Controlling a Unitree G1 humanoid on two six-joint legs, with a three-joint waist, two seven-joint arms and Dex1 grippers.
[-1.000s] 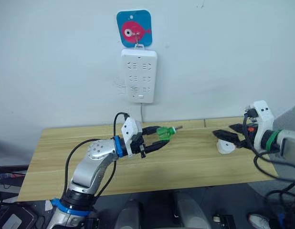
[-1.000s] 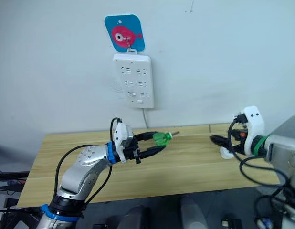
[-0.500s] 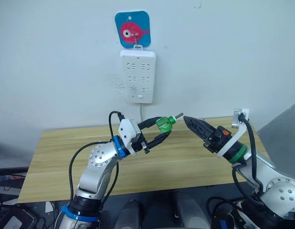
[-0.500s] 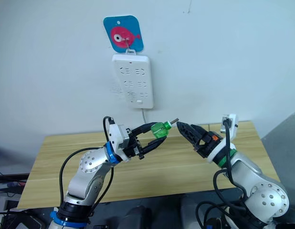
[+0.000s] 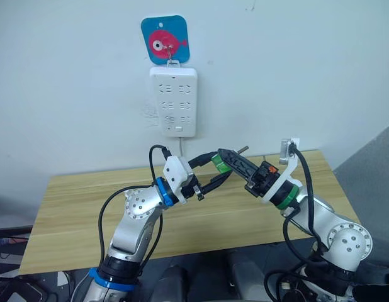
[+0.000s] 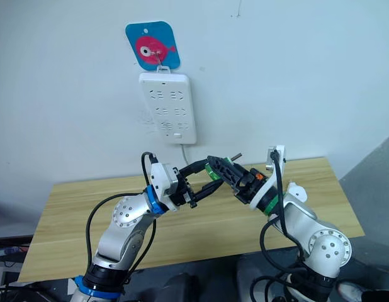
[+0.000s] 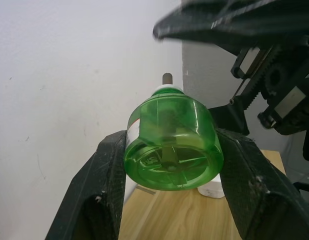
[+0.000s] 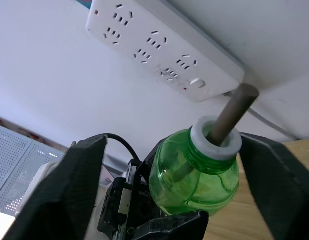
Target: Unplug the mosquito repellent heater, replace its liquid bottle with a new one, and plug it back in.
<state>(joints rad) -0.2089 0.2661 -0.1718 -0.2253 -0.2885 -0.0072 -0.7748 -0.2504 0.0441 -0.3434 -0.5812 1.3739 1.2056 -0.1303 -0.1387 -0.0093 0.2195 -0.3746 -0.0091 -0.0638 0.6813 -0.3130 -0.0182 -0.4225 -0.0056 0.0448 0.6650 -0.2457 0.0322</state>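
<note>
My left gripper [image 5: 218, 167] is shut on the liquid bottle [image 7: 170, 145], a small translucent green bottle, and holds it above the table's middle. The bottle's bare neck, white collar and wick [image 8: 229, 117] point toward the wall. My right gripper [image 5: 228, 161] is open. Its black fingers [image 8: 82, 175] stand on either side of the bottle's neck end, apart from it. The white mosquito repellent heater [image 6: 295, 190] lies on the table at the right, behind my right arm, unplugged.
A white multi-socket power strip [image 5: 174, 102] hangs on the wall under a blue hook plate with a pink fish [image 5: 165, 39], its cord running down behind the wooden table [image 5: 81, 214]. A grey panel [image 5: 371, 170] stands at the right edge.
My right arm has swung from the heater at the table's right end over to the bottle, and its open fingers now straddle the neck. The left gripper lifted the bottle slightly.
</note>
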